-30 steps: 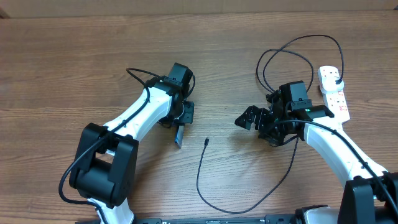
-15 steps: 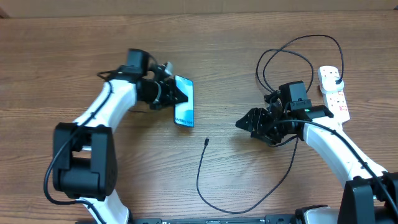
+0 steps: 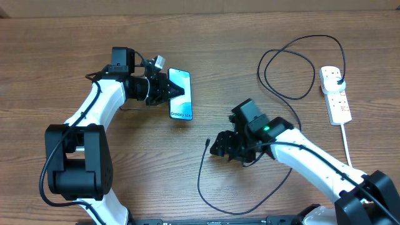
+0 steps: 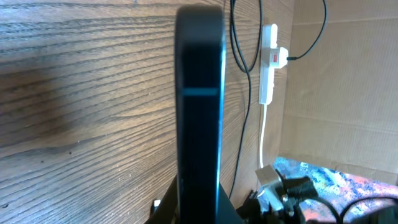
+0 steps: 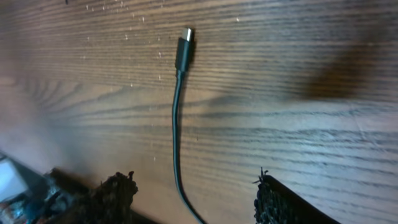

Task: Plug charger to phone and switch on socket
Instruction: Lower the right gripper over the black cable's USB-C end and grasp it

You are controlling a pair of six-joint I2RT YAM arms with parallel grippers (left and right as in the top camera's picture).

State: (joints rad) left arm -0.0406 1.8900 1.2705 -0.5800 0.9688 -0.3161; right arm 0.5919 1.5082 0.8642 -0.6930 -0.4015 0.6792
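My left gripper [image 3: 170, 92] is shut on the phone [image 3: 180, 95], a flat smartphone with a light blue screen facing up and "Galaxy S24" text at its near end. In the left wrist view the phone [image 4: 200, 106] is a dark edge-on bar rising from the jaws. The charger's small plug tip [image 3: 207, 142] lies on the table below the phone. My right gripper [image 3: 220, 147] is open just right of the tip. In the right wrist view the tip [image 5: 185, 42] lies ahead and the thin black cable [image 5: 176, 143] runs back between my open fingers [image 5: 118, 193].
The white power strip [image 3: 335, 94] with red-marked switches lies at the far right, with the white charger in its far end. It also shows in the left wrist view [image 4: 268, 62]. The black cable loops [image 3: 294, 69] across the right half and near the front edge [image 3: 244, 212].
My left arm rose and turned the phone screen-up, then carried it slightly further away. My right arm moved left and back, bringing its open gripper next to the cable tip.
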